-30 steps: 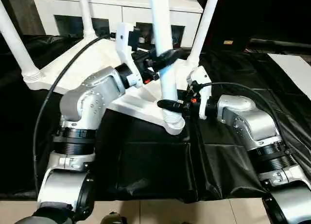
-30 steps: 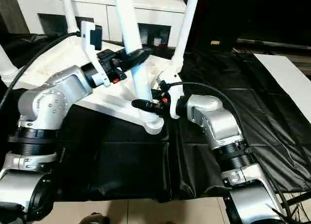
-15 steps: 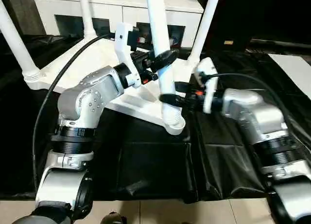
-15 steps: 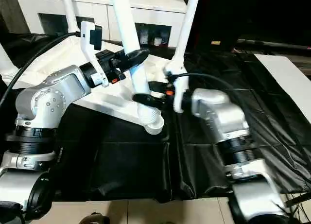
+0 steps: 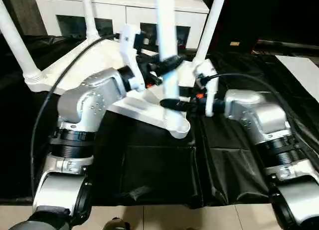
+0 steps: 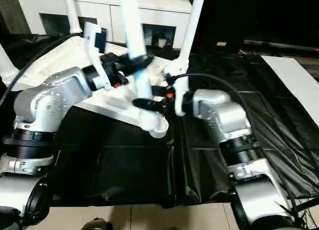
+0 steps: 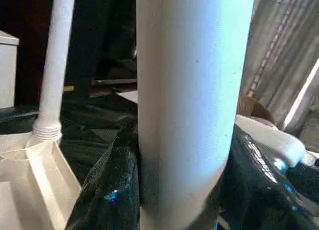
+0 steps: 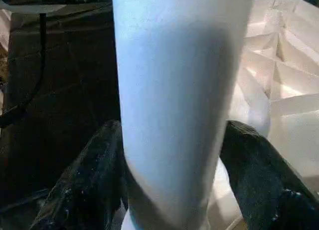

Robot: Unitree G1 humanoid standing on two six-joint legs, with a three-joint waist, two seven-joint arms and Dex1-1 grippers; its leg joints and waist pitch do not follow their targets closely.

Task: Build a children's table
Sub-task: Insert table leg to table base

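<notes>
The children's table lies upside down on black cloth, its white ribbed tabletop (image 5: 134, 106) facing up. Three white legs (image 5: 15, 40) (image 5: 88, 15) (image 5: 209, 25) stand in corner sockets. A fourth leg (image 5: 164, 20) stands nearly upright over the near corner socket (image 5: 178, 126); I cannot tell whether it is seated. My left gripper (image 5: 167, 61) is shut on this leg (image 7: 189, 115) at mid-height, its fingers (image 7: 112, 190) pressed against it. My right gripper (image 5: 172, 104) is open around the leg's lower part (image 8: 174, 115), with fingers (image 8: 94, 180) close on either side.
A white cabinet (image 5: 124, 5) with glass-fronted compartments stands behind the table. Black cloth (image 5: 149, 165) covers the work surface up to its front edge, with tiled floor below. A white sheet (image 5: 301, 70) lies at the far right. A black cable (image 5: 45, 115) loops past my left arm.
The held leg has barely moved and is still nearly upright. My right gripper has loosened its hold and turned its wrist. The left gripper keeps its grip.
</notes>
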